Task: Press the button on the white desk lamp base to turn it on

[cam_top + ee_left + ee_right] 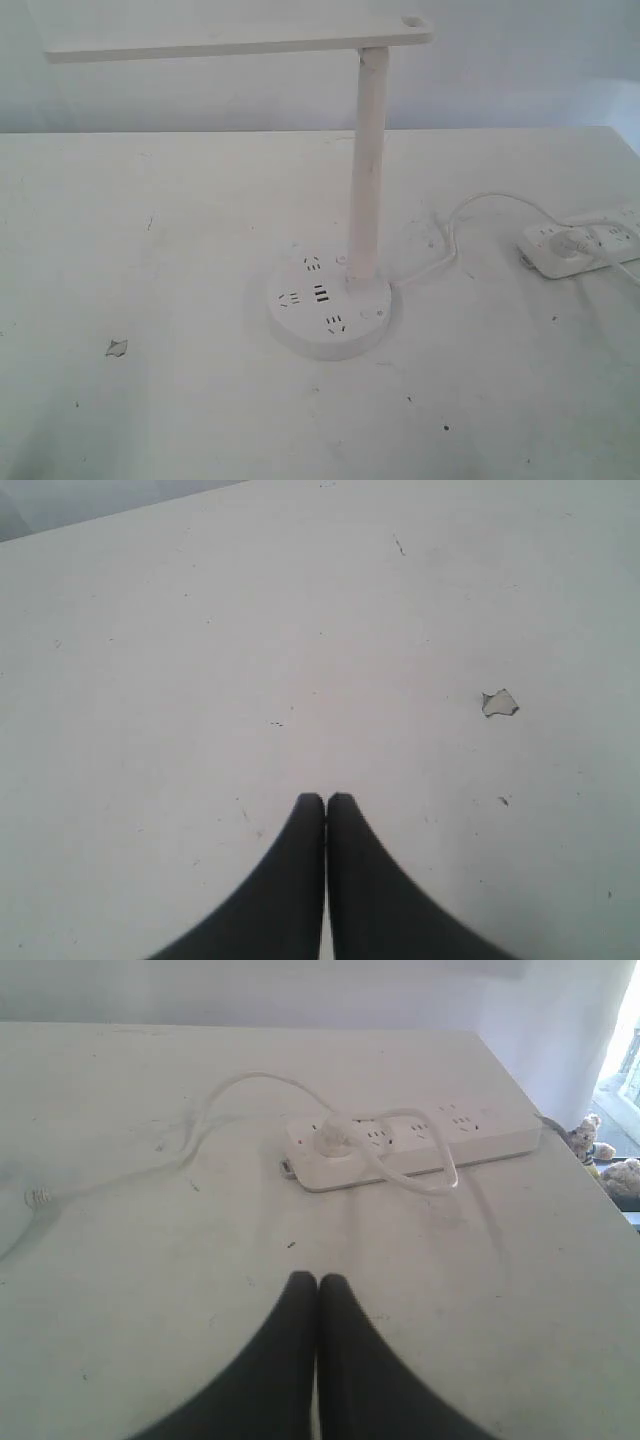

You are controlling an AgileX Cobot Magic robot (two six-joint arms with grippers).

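Observation:
The white desk lamp base [330,305] is a round puck in the middle of the table, with three socket groups, dark USB slots [321,296] and a slim white pole [366,170] carrying a flat lamp head [240,40]. A small round button [342,259] shows beside the pole's foot. Neither arm appears in the exterior view. My left gripper [326,798] is shut over bare table with nothing between its fingers. My right gripper [318,1278] is shut too, short of the power strip; the base's edge [10,1215] barely shows in the right wrist view.
A long white power strip [585,243] [420,1145] lies at the right edge with the lamp's plug [330,1140] in it; its cord [455,235] loops across the table. A small chipped patch [117,348] [499,703] marks the table's left side. Stuffed toys [600,1155] sit past the table's edge.

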